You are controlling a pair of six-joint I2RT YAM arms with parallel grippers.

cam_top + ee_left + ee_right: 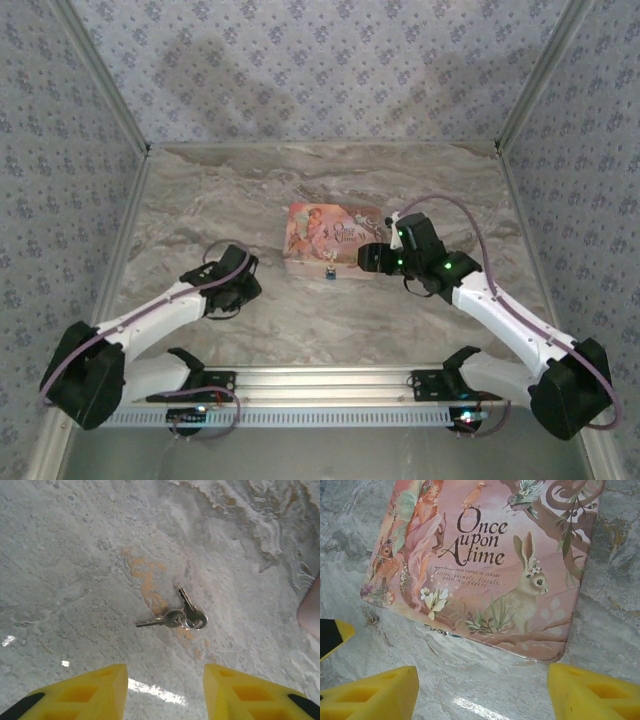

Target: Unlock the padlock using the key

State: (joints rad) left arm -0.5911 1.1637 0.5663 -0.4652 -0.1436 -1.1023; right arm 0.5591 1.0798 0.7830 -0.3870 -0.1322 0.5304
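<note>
The Once upon a time box (333, 238) is laid on the table (200, 200). The padlock (328, 272) is set against the box's near side. 2 keys (172, 618) on 1 ring (196, 622) are laid left of the box, under the left gripper (165, 672). The right gripper (372, 258) is held at the box's near right corner.

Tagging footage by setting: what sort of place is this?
Probably a lab robot cell, not a home: patterned panel walls boxing in a marble-look tabletop, with a left arm and right arm mounted on an aluminium rail.
</note>
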